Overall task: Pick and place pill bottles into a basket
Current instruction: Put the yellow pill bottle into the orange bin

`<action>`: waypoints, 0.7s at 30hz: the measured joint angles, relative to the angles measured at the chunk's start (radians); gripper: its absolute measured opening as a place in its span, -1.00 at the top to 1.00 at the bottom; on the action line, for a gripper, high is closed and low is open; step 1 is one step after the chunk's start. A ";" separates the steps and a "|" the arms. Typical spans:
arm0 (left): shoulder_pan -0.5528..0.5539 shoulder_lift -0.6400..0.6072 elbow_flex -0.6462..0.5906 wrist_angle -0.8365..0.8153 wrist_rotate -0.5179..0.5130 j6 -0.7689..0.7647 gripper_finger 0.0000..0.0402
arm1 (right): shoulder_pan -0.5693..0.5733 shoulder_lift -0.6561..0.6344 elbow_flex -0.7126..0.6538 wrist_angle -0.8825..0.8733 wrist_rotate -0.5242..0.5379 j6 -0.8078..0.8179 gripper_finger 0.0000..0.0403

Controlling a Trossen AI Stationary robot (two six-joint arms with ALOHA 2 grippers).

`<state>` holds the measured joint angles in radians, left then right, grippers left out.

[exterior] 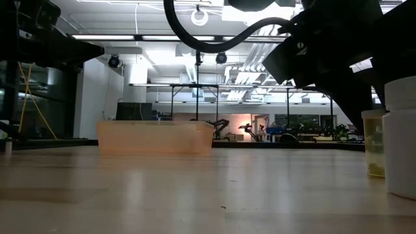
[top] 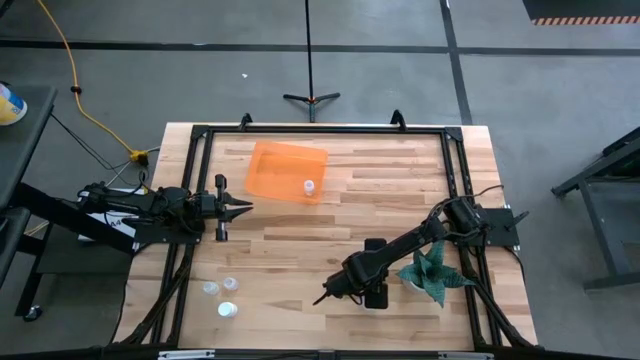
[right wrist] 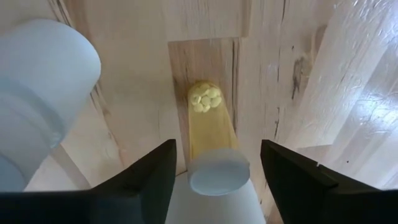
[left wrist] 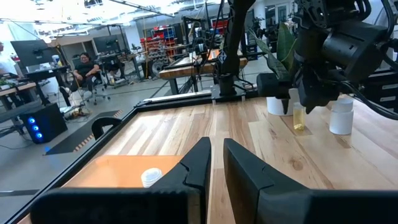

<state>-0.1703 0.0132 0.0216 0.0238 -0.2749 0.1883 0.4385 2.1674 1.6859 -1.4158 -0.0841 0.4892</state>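
Item: pill bottle [right wrist: 214, 165], upright between right gripper [right wrist: 217, 165] jaws, apart. Neighbour bottle [right wrist: 43, 81] at ten o'clock; risk: knocked over. Left gripper [left wrist: 214, 163] jaws near-together, beside basket [left wrist: 115, 171].

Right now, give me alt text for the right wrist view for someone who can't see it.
The right gripper, fingers open, straddles a white-capped pill bottle with yellowish pills inside, on the wooden table. Another white bottle looms close alongside.

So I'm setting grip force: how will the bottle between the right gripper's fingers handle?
The pill bottle looks smooth and round, so it may slip or roll if tipped. Only a few pills show inside, so probably light. The right gripper straddles it with fingers apart.
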 joint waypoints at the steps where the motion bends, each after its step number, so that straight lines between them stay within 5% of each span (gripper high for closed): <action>1: 0.000 0.000 0.000 0.000 0.000 0.000 0.61 | 0.000 0.000 0.000 0.000 0.000 0.000 -0.06; 21: 0.000 0.000 0.000 0.000 0.000 0.000 0.61 | -0.027 0.000 0.000 -0.009 -0.002 -0.026 0.45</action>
<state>-0.1706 0.0132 0.0216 0.0242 -0.2749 0.1883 0.4111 2.1674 1.6863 -1.4246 -0.0864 0.4633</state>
